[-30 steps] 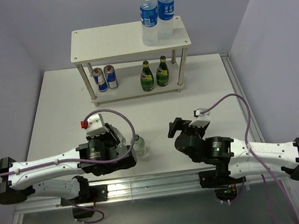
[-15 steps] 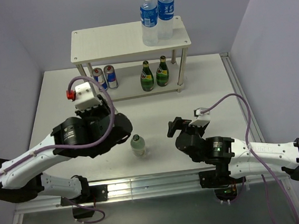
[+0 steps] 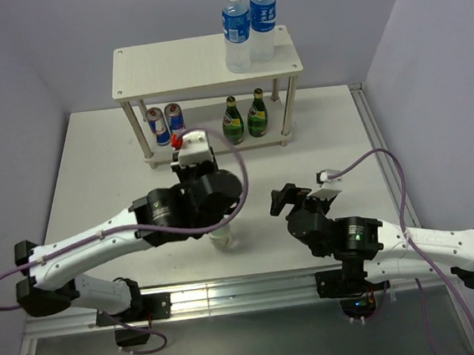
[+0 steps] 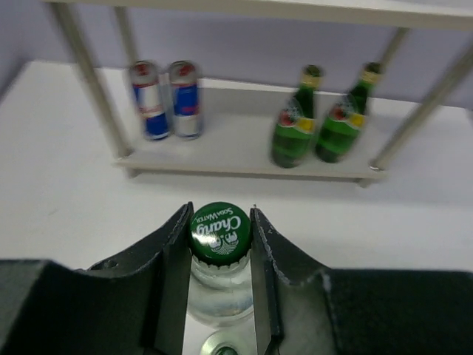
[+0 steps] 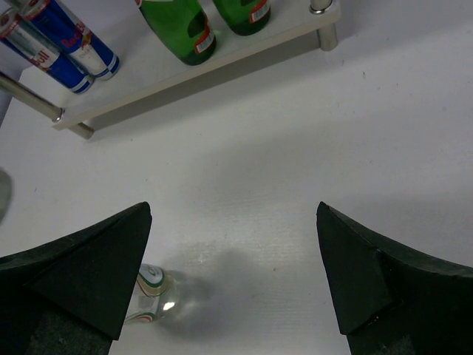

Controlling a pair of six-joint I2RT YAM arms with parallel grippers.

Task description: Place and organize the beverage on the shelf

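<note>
Glass soda water bottle (image 4: 219, 231) stands upright between the fingers of the left gripper (image 4: 219, 214), which press its green cap from both sides. Ahead of those fingertips stands the shelf (image 4: 229, 159). The right gripper (image 5: 233, 214) is spread wide and holds nothing.

A round green metal cap (image 4: 219, 233) on a clear glass bottle (image 4: 218, 292) is showing white lettering that reads "Chang", with small "SODA WATER" beside it, in the left wrist view. Two blue and silver cans (image 4: 166, 100) and two green glass bottles with red and yellow labels (image 4: 318, 122) are carrying print too blurred to read. Two blue-labelled clear plastic bottles (image 3: 249, 21) are bearing white marks too small to read.
</note>
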